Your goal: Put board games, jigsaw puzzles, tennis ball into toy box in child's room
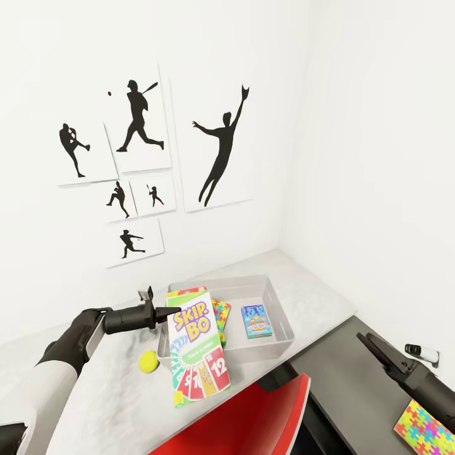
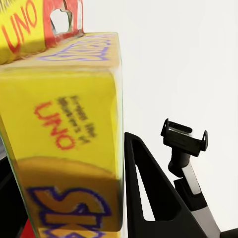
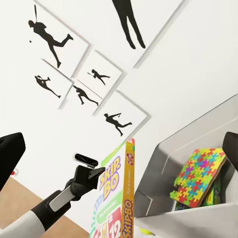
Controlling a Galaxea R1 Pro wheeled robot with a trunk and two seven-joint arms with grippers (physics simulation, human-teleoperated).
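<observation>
Now left jaws clenched on Skip-Bo box (image 1: 196,347) over toy box (image 1: 278,303); right jaws apart, empty.

Skip-Bo box (image 1: 197,344) over toy box (image 1: 278,309) front-left rim — tennis ball (image 1: 149,361) just left.

Skip-Bo box (image 1: 197,344) tilted over toy box (image 1: 278,309)
</observation>
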